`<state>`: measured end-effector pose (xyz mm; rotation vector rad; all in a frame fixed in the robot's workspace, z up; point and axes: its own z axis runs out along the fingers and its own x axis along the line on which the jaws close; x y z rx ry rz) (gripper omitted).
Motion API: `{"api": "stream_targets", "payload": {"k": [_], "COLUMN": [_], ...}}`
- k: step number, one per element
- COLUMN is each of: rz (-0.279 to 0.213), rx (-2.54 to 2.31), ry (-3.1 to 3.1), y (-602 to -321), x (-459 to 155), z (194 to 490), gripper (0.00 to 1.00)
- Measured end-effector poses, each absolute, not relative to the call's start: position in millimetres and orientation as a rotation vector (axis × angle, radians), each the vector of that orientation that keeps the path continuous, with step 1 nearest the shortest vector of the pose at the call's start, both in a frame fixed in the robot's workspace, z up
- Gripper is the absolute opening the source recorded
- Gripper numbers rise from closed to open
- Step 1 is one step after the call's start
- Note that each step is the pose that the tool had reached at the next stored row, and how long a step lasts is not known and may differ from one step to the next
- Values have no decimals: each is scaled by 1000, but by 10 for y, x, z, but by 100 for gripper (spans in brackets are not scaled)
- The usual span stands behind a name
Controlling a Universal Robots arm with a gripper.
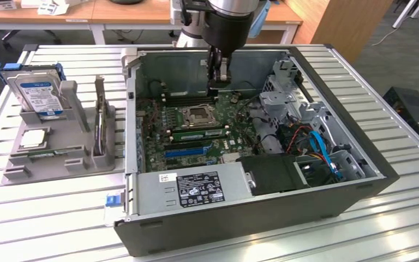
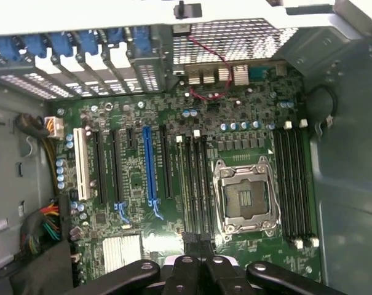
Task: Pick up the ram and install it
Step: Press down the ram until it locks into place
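The pincer [image 1: 220, 76], fingers together, is being held upright inside the open computer case [image 1: 355, 164] at upper centre, above the ram [image 1: 198, 132], not touching it.

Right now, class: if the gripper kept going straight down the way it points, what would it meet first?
Probably the motherboard, near the memory slots beside the processor socket. The shut gripper points down into the open case; depth is unclear.

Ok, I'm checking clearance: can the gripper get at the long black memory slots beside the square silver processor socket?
Probably yes: the dark computer case lies open, the gripper hangs inside over the green motherboard, and nothing covers those slots.
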<state>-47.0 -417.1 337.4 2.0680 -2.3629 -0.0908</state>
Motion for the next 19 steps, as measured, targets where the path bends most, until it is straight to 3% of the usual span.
{"api": "stream_targets", "payload": {"k": [19], "rz": [-90], "rx": [1619], "ry": [-2703], "y": [-4171], "x": [-470], "z": [3366], "gripper": [11]}}
